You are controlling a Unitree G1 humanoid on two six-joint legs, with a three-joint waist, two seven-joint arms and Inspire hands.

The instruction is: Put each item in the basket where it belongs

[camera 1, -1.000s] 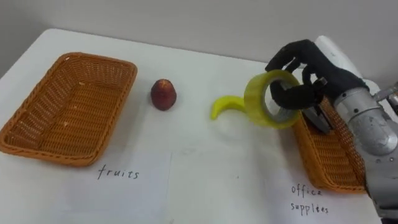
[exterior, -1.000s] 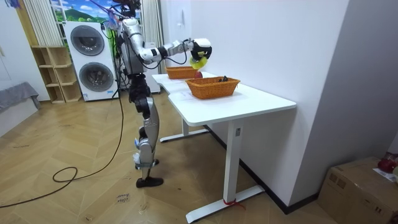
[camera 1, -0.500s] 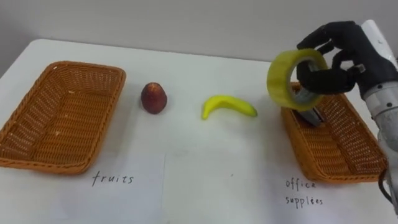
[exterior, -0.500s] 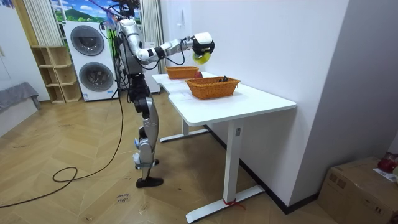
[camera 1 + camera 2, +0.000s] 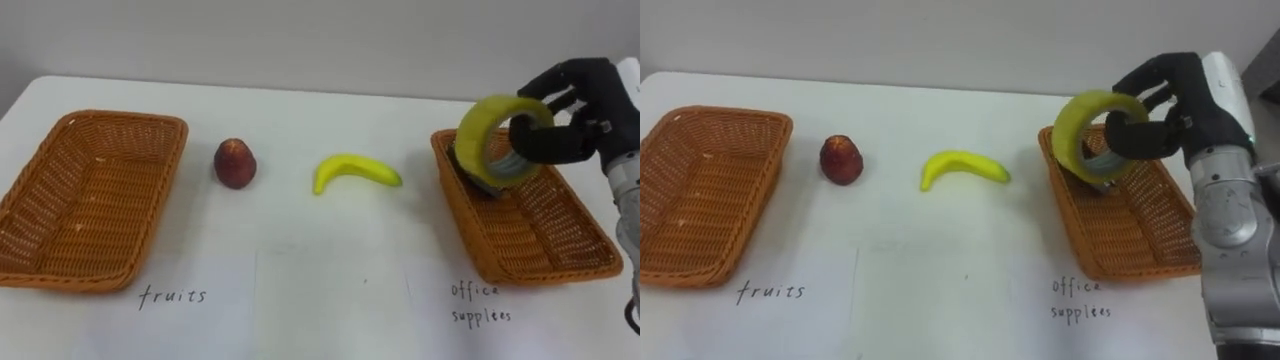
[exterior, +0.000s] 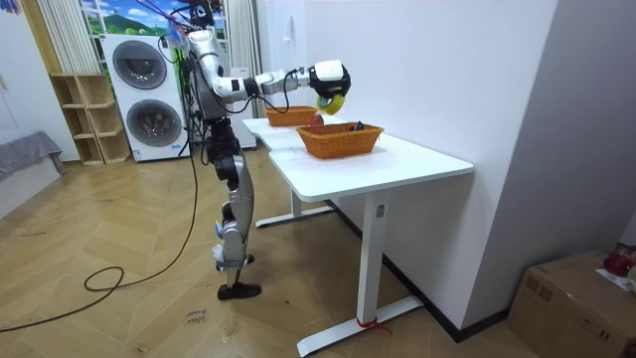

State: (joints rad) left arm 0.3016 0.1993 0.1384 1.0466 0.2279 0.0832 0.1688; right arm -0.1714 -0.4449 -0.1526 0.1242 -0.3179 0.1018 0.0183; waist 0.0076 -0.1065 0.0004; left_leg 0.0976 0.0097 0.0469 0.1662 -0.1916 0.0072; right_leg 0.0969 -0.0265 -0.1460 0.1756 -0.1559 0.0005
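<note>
- Tape roll [image 5: 475, 130]: yellow, held in the air at the right of the frame, standing on edge, above the far left corner of the right basket [image 5: 530, 235]. It is not resting on the weave.
- Right robot hand [image 5: 590, 110]: comes in from the right edge. The thumb passes through the roll's hole and the dark fingers curl over the top of the ring, a closed pinch on the roll.
- Right basket: wicker, on the white bench [image 5: 330, 110] at right of frame. A dark item [image 5: 472, 180] lies in its far left corner, mostly hidden behind the roll; I cannot tell what it is.
- Left basket [image 5: 90, 200]: wicker, at left of frame, well apart from the right one, bare weave inside.
- Red fruit [image 5: 234, 163]: round, on the bench just right of the left basket, not touching it.
- Banana [image 5: 352, 171]: lies on the bench at centre, between the red fruit and the right basket, apart from both.
- Labels: one handwritten paper label [image 5: 172, 295] in front of the left basket, another [image 5: 480, 302] in front of the right basket.
- Room view: the robot stands upright at the bench's long front side on the room view's left, with its right arm stretched level over the baskets and the roll [image 6: 335, 99] in hand. Washing machines [image 6: 139, 65] stand behind it.
</note>
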